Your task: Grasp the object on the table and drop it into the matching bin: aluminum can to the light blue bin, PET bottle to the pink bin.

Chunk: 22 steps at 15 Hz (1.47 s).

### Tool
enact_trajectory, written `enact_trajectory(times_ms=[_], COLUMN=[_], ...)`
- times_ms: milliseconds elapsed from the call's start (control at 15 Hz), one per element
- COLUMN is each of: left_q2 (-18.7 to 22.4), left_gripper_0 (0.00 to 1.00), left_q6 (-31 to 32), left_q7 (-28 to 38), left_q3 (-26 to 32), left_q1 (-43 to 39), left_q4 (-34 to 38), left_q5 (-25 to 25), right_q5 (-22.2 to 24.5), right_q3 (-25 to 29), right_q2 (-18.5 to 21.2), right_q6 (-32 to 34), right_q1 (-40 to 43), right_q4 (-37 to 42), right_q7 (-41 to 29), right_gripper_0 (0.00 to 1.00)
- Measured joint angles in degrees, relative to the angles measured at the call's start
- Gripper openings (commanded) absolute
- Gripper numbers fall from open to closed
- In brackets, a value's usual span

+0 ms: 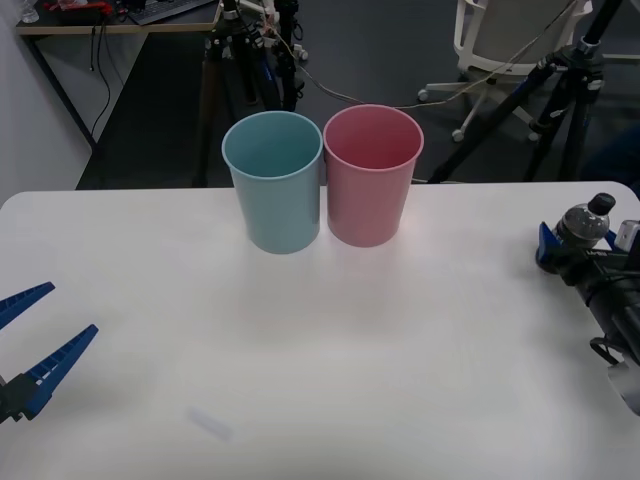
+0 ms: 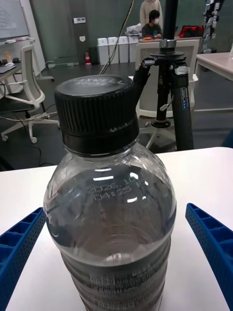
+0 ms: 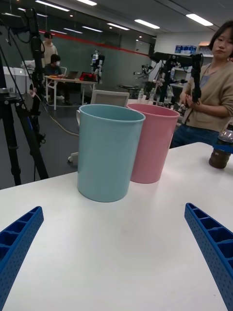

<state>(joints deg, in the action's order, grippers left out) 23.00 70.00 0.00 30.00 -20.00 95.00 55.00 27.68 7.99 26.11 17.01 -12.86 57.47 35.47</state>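
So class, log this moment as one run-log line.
right gripper: open around PET bottle | left gripper: open, idle | pink bin: empty

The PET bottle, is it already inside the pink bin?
No, the PET bottle stands on the table between the right gripper's fingers, apart from the pink bin.

PET bottle [image 2: 110,214] base is cut off by the right wrist frame edge. In front view its lower body is hidden behind the right claw [image 1: 575,250]. Finger contact cannot be told.
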Motion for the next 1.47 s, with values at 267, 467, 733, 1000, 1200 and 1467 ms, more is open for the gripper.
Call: enact_trajectory(times_ms=[267,467,733,1000,1200,1467], left_q2=[0.0,0.0,0.0,0.0,0.0,0.0], left_gripper_0=[1.0,1.0,1.0,1.0,1.0,1.0], left_q6=[0.0,0.0,0.0,0.0,0.0,0.0], left_q7=[0.0,0.0,0.0,0.0,0.0,0.0], left_q3=[0.0,0.0,0.0,0.0,0.0,0.0], left_q1=[0.0,0.0,0.0,0.0,0.0,0.0], left_q4=[0.0,0.0,0.0,0.0,0.0,0.0], left_q5=[0.0,0.0,0.0,0.0,0.0,0.0], right_q5=[0.12,0.36,1.21,1.22,1.22,1.59], right_q3=[0.0,0.0,-0.08,-0.08,-0.08,-0.25], right_q2=[-0.27,-0.27,-0.27,-0.51,-0.94,-1.41], right_q6=[-1.27,-2.09,-2.55,-3.65,-4.75,-5.41], right_q1=[-0.7,-0.98,-1.09,-1.66,-2.42,-2.77], right_q4=[0.0,0.0,0.0,0.0,-0.01,-0.01], right_q7=[0.52,1.31,3.19,4.26,4.65,4.96], right_gripper_0=[1.0,1.0,1.0,1.0,1.0,0.33])
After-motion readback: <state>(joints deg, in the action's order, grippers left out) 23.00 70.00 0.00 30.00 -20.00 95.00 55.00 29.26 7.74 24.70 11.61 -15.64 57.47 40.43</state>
